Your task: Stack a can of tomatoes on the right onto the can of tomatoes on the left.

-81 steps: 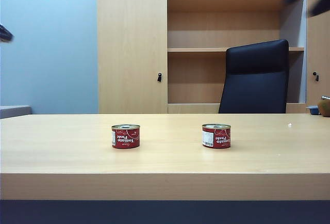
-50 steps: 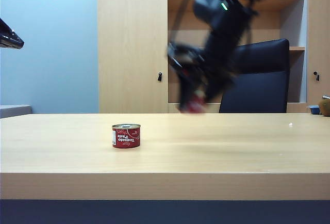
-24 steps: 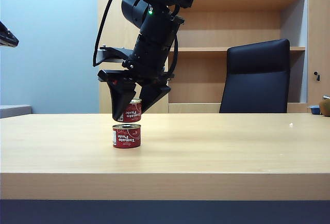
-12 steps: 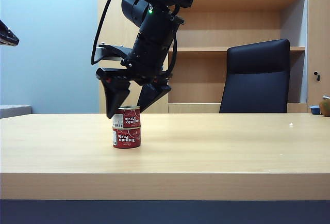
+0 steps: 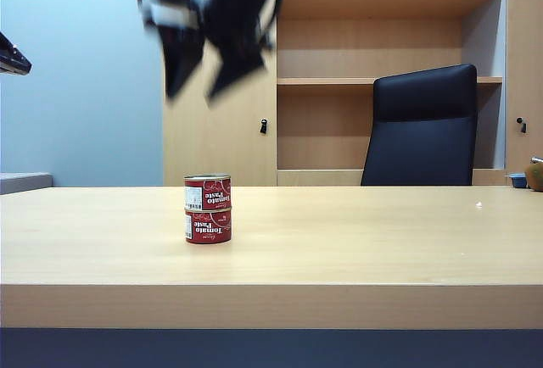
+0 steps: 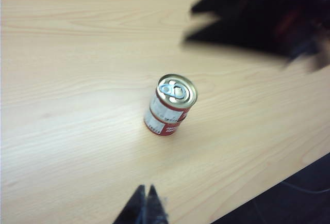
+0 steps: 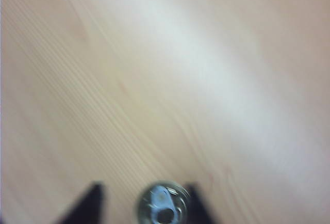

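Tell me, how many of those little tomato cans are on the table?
2: the lower can stands on the table, left of the middle, and the upper can sits stacked on it. None looks hidden.

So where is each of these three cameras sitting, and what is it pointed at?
Exterior view: level with the table edge, facing the shelves and chair; it shows the stacked tomato cans and the blurred right end effector raised, open and empty.
Left wrist view: high on the left arm, looking down at the cans; the left end effector tips appear shut.
Right wrist view: straight down over the stack's top can, blurred fingers on either side.
All three share the cans.
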`<state>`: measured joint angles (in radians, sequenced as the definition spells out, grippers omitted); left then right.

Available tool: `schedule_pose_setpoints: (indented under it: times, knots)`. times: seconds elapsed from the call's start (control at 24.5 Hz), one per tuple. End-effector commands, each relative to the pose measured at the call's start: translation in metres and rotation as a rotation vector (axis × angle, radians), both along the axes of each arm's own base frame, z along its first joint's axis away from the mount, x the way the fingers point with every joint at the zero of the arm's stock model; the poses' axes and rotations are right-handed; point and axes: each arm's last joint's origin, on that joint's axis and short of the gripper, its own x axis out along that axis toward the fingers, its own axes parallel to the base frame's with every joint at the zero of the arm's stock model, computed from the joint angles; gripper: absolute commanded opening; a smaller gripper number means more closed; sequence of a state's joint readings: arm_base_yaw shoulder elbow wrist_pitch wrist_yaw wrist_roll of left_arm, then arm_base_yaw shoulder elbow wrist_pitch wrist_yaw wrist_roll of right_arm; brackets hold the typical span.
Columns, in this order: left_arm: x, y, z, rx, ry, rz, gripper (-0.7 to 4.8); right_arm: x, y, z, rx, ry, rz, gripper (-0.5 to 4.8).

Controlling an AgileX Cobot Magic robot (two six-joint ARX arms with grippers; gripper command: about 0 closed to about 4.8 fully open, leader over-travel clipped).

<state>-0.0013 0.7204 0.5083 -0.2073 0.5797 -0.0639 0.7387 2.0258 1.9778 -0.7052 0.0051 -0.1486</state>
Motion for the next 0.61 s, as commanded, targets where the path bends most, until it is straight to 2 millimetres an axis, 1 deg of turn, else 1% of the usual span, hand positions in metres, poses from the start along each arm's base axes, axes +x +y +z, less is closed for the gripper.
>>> schedule_pose_setpoints:
  times: [0.04, 0.08, 0.12, 0.24, 0.33, 0.37, 0.41, 0.45, 0.53, 0.61]
  knots:
    - [0.001, 0.001, 0.004, -0.050, 0.002, 0.044, -0.05, -0.026, -0.005, 0.036, 0.055, -0.047, 0.030, -0.05]
    - [0.001, 0.001, 0.005, -0.049, -0.011, 0.045, -0.05, -0.037, -0.013, 0.049, 0.069, -0.062, 0.036, -0.05]
    - [0.001, 0.001, 0.007, -0.043, -0.028, 0.039, -0.05, -0.044, -0.018, 0.055, 0.082, -0.075, 0.038, -0.05]
    - [-0.006, 0.001, 0.014, -0.005, -0.119, 0.028, -0.05, -0.062, -0.036, 0.068, 0.153, -0.135, 0.031, -0.05]
    - [-0.014, 0.002, 0.022, 0.010, -0.180, 0.072, -0.05, -0.076, -0.049, 0.074, 0.222, -0.184, 0.020, -0.05]
    - [-0.021, 0.003, 0.026, 0.025, -0.225, 0.127, -0.05, -0.091, -0.065, 0.076, 0.290, -0.231, 0.011, -0.05]
    - [-0.026, 0.004, 0.030, 0.036, -0.258, 0.168, -0.05, -0.101, -0.075, 0.075, 0.329, -0.261, 0.002, -0.06]
    - [-0.034, 0.007, 0.035, 0.054, -0.307, 0.255, -0.05, -0.119, -0.093, 0.071, 0.379, -0.325, -0.016, -0.05]
    - [-0.041, 0.009, 0.038, 0.069, -0.347, 0.329, -0.05, -0.133, -0.108, 0.065, 0.422, -0.381, -0.040, -0.05]
    - [-0.048, 0.011, 0.039, 0.094, -0.399, 0.383, -0.05, -0.152, -0.129, 0.058, 0.475, -0.455, -0.093, -0.05]
